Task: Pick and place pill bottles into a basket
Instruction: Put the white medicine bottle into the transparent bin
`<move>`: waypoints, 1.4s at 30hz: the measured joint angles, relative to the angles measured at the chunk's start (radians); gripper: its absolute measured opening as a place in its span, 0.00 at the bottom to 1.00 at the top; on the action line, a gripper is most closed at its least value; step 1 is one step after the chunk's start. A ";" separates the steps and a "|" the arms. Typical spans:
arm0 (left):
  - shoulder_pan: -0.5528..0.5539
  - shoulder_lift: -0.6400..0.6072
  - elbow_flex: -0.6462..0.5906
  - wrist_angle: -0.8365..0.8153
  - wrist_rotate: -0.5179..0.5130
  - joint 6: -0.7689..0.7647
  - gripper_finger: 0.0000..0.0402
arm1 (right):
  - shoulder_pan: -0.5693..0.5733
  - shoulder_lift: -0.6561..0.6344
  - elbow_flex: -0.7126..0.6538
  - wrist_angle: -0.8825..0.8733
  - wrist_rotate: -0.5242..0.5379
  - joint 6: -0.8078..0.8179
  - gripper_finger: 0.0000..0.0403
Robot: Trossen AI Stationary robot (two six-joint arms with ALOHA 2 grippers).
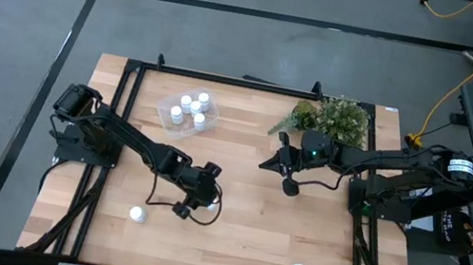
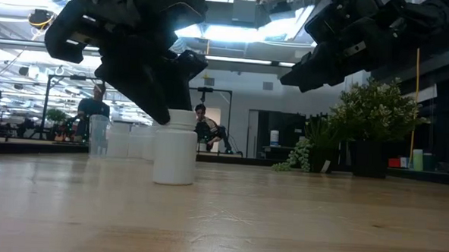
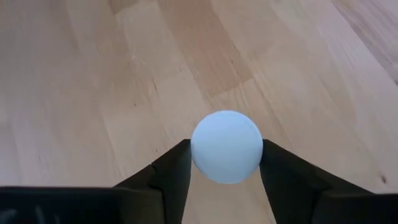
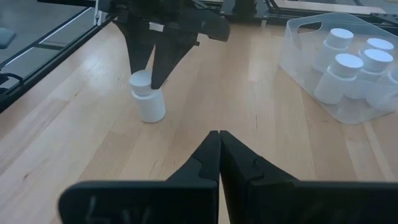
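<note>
Wooden tabletop carries one upright pill bottle between the left gripper's half-open fingers — not yet squeezed; basket holds five; right gripper closed, empty.

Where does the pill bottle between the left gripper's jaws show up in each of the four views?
High view: pill bottle mostly hidden under the left gripper, lower centre of the table.
Low view: bottle left of centre, upright on the wood.
Left wrist view: its white cap centred, seen from above between the jaws.
Right wrist view: bottle upper left.
Shared landmark: the left gripper around it; the basket helps in the high and right wrist views.
</note>
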State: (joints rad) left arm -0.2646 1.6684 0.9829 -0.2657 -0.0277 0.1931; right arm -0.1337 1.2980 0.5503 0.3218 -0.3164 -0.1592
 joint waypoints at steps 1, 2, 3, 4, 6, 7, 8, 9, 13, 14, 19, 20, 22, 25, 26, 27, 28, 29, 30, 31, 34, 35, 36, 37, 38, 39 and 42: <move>0.000 0.000 0.000 0.000 0.003 0.016 0.41 | 0.000 0.000 0.000 0.000 0.000 0.000 0.02; 0.000 0.000 0.000 0.001 0.006 0.032 0.39 | 0.000 0.000 0.000 0.000 0.000 0.000 0.02; -0.001 0.000 0.000 0.001 0.011 0.046 0.38 | 0.000 0.000 0.000 0.000 0.000 0.000 0.02; -0.002 0.000 0.000 0.001 0.019 0.055 0.37 | 0.000 0.000 0.000 0.000 0.000 0.000 0.02; -0.002 0.000 0.000 0.001 0.024 0.064 0.37 | 0.000 0.000 0.000 -0.001 0.000 0.001 0.02; -0.002 0.000 0.000 0.001 0.024 0.064 0.37 | 0.000 0.000 0.000 -0.001 0.000 0.001 0.02; -0.002 0.000 0.000 0.000 0.024 0.064 0.37 | 0.000 0.000 0.000 -0.001 0.000 0.001 0.02; -0.002 0.000 0.000 -0.002 0.024 0.064 0.37 | 0.000 0.000 0.000 -0.001 0.000 0.001 0.02; -0.002 -0.003 0.000 -0.025 0.025 0.064 0.37 | 0.000 0.000 0.000 -0.001 0.000 0.001 0.02; -0.002 -0.005 0.000 -0.036 0.024 0.064 0.37 | 0.000 0.000 0.000 -0.002 0.000 0.001 0.02; 0.000 -0.035 0.000 -0.103 0.022 0.068 0.37 | 0.000 0.000 0.000 -0.002 0.000 0.000 0.02; 0.000 -0.044 -0.001 -0.122 0.017 0.072 0.37 | 0.000 0.000 0.000 -0.003 0.000 0.000 0.02; 0.003 -0.069 -0.002 -0.162 -0.003 0.072 0.37 | 0.000 0.000 0.000 -0.004 0.000 0.000 0.02; 0.013 -0.110 -0.007 -0.203 -0.028 0.072 0.37 | 0.000 0.000 0.000 -0.004 0.000 0.000 0.02; 0.018 -0.126 -0.018 -0.204 -0.032 0.072 0.37 | 0.000 0.000 0.000 -0.004 0.000 0.000 0.02; 0.025 -0.141 -0.031 -0.202 -0.031 0.075 0.37 | 0.000 0.000 0.000 -0.004 0.000 0.000 0.02; 0.034 -0.157 -0.048 -0.190 -0.031 0.075 0.37 | 0.000 0.000 0.000 -0.004 0.000 0.000 0.02; 0.044 -0.173 -0.068 -0.173 -0.030 0.074 0.37 | 0.000 0.000 0.000 -0.004 0.000 0.000 0.02; 0.054 -0.193 -0.091 -0.155 -0.030 0.074 0.37 | 0.000 0.000 0.000 -0.004 0.000 -0.001 0.02; 0.064 -0.213 -0.115 -0.141 -0.029 0.071 0.37 | 0.000 0.000 -0.001 -0.005 0.000 -0.001 0.02; 0.095 -0.271 -0.186 -0.092 -0.022 0.056 0.37 | 0.000 0.000 -0.001 -0.005 0.000 -0.002 0.02; 0.104 -0.294 -0.205 -0.081 -0.018 0.054 0.37 | 0.000 0.000 -0.001 -0.005 0.000 -0.002 0.02; 0.112 -0.316 -0.222 -0.065 -0.014 0.054 0.37 | 0.000 0.000 -0.001 -0.005 0.000 -0.002 0.02; 0.120 -0.336 -0.236 -0.046 -0.010 0.055 0.37 | 0.000 0.000 -0.001 -0.005 0.000 -0.002 0.02; 0.128 -0.358 -0.245 -0.045 -0.006 0.060 0.37 | -0.001 0.000 -0.001 -0.005 0.000 -0.002 0.02; 0.135 -0.379 -0.252 -0.052 -0.006 0.063 0.37 | -0.001 0.000 -0.001 -0.005 0.000 -0.002 0.02; 0.163 -0.442 -0.265 -0.076 -0.006 0.080 0.37 | -0.001 0.000 -0.001 -0.005 0.000 -0.002 0.02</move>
State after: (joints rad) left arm -0.1011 1.2266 0.7180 -0.3421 -0.0334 0.2733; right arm -0.1345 1.2984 0.5495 0.3164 -0.3164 -0.1616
